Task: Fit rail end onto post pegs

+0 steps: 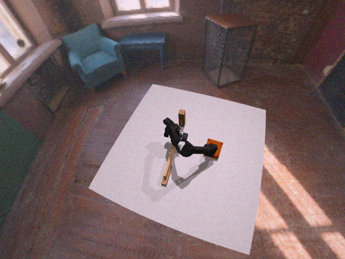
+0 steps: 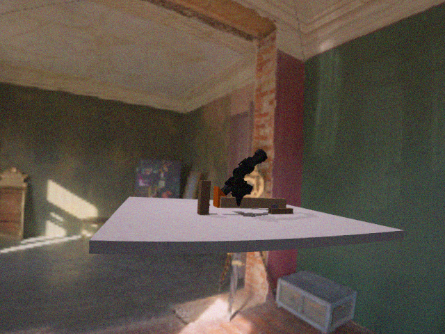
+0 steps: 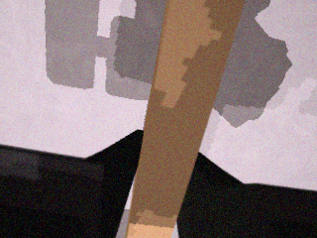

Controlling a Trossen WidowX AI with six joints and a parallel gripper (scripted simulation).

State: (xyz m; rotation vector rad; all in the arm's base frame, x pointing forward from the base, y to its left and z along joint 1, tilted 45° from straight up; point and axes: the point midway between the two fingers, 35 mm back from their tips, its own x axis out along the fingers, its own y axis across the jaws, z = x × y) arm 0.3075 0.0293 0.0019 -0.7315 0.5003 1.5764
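Note:
The long wooden rail [image 1: 170,159] [image 2: 260,202] [image 3: 173,119] runs from the low footboard block [image 1: 164,183] [image 2: 281,211] toward the upright wooden post [image 1: 181,118] [image 2: 204,197]. In the exterior view the rail looks about level, raised off the table at the post side, with a visible gap between its end and the post. Its far end is at the block's bracket, too small to tell how it sits. My gripper [image 2: 238,203] [image 3: 157,139] is shut on the rail, nearer the post end. The arm hides the grip in the top view. The pegs and holes cannot be made out clearly.
The arm's orange base plate [image 1: 220,145] [image 2: 216,196] stands to one side of the rail on the white table [image 1: 211,200] [image 2: 161,229]. The arm reaches across above the rail and casts shadows around it.

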